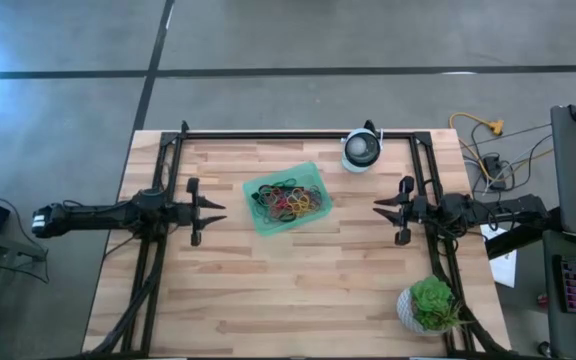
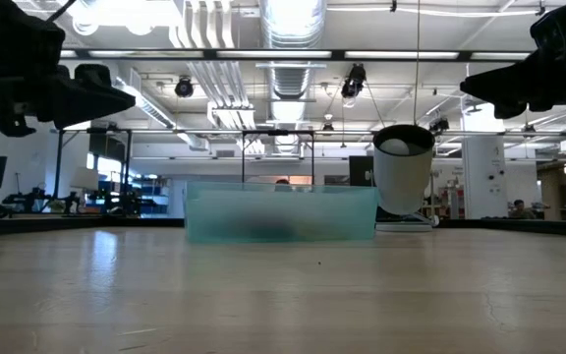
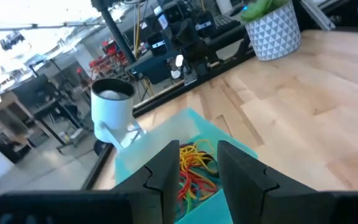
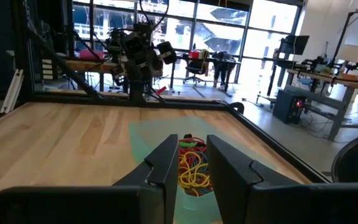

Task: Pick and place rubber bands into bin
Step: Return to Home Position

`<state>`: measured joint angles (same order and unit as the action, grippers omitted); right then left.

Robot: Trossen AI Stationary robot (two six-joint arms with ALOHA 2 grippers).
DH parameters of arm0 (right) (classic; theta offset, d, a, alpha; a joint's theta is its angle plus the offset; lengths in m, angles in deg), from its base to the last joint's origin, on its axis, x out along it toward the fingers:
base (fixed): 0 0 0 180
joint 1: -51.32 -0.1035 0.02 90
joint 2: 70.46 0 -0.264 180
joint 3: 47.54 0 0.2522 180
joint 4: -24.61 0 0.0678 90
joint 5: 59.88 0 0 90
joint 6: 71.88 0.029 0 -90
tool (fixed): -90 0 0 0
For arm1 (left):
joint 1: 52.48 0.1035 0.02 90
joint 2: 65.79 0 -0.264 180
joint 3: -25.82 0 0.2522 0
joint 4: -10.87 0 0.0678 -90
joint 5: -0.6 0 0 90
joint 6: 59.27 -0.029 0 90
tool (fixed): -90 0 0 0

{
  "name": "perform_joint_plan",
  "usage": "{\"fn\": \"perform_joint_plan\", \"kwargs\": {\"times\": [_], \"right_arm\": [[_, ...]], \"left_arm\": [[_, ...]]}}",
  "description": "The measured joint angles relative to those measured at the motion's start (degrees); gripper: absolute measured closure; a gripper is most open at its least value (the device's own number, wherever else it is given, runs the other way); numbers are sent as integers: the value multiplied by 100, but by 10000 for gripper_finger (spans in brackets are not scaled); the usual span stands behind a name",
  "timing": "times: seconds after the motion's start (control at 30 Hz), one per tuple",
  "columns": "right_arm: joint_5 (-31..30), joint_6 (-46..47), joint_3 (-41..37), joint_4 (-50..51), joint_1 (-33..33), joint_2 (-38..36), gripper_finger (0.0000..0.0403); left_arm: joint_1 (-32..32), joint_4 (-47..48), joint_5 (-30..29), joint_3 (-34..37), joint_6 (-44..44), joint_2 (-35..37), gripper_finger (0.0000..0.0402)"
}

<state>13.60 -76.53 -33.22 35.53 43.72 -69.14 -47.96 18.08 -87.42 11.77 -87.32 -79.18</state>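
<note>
Left gripper (image 1: 218,210): fingers parted, nothing between them, held clear above the light wooden slatted worktop (image 1: 298,285) at its left side, pointing inward

Right gripper (image 1: 380,210): likewise parted and empty, raised at the right side, pointing back toward the left one

Between the two, on the line joining them: small shallow rectangular translucent green plastic bin (image 1: 251,207), flat on the worktop, long axis slanted a little off that line. Closer to the left gripper than to the right; touched by neither

Inside the bin: a tangled heap of thin rubber bands (image 1: 288,200) in red, orange, yellow, green and black, all within the walls, none over the rim. No loose band made out on the bare wood in the high view

Judged: picking complete, only the withdrawal to rest outstanding. Required of that move: each arm drawn outward, away from the bin, with no drop toward it

Just beyond the bin's far right corner: round white device (image 1: 363,150), apart from it and off either retreat path
</note>
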Motion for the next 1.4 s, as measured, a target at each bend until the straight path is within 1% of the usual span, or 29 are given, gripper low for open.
{"fn": "perform_joint_plan", "kwargs": {"times": [0.03,0.37,0.47,0.53,0.67,0.83,0.97,1.1,1.27,1.4], "right_arm": [[1,-4,0,1,0,0,326],[1,-3,0,1,0,0,319],[0,-26,0,1,0,0,319],[-1,-21,0,1,0,0,322],[1,-28,0,1,2,0,328],[0,-12,0,1,2,0,330],[0,0,0,1,1,0,325],[-1,-26,0,1,0,0,321],[-1,-28,0,1,2,0,318],[1,-4,0,1,0,0,322]], "left_arm": [[0,0,2,0,-99,1,308],[0,-10,10,0,-95,-9,308],[0,-339,24,0,-228,-9,308],[0,-545,39,0,-159,0,308],[0,-963,41,0,342,-7,308],[0,-1241,41,0,1063,4,308],[0,-1423,39,0,1873,37,308],[0,-1235,39,0,2332,112,308],[0,-492,-121,0,2734,229,308],[1,-524,-400,0,3087,287,308]]}}
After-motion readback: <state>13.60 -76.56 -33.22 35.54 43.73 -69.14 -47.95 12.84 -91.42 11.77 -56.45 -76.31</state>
